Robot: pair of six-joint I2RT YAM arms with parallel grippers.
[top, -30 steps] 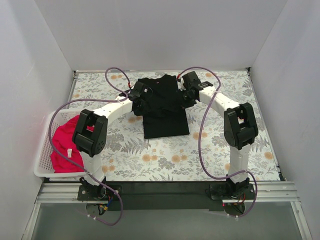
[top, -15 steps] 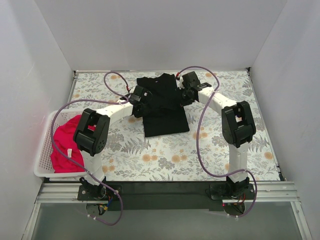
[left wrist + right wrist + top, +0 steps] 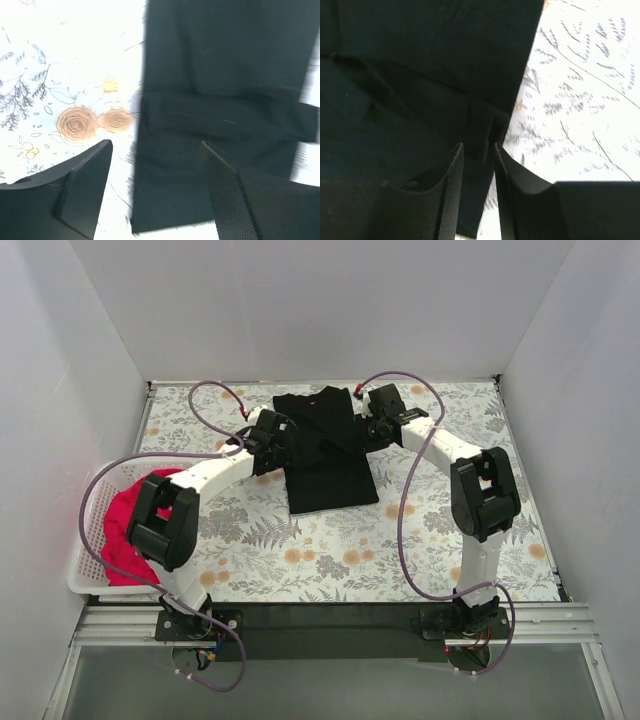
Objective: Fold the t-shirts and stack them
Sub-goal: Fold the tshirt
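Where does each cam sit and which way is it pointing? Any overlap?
Top external: high behind the bases, looking down on the table, both arms, basket, black t-shirt.
Left wrist: on the left arm, looking down past the open left gripper at the shirt's edge.
Right wrist: looking down past the right gripper, a shirt fold pinched in it.
Shared: all three show the black t-shirt and floral table.

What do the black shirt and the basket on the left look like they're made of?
Black t-shirt: soft matte cloth, probably cotton knit; it creases and folds limply. Basket: white plastic, seemingly rigid; moulded lattice walls hold their shape.
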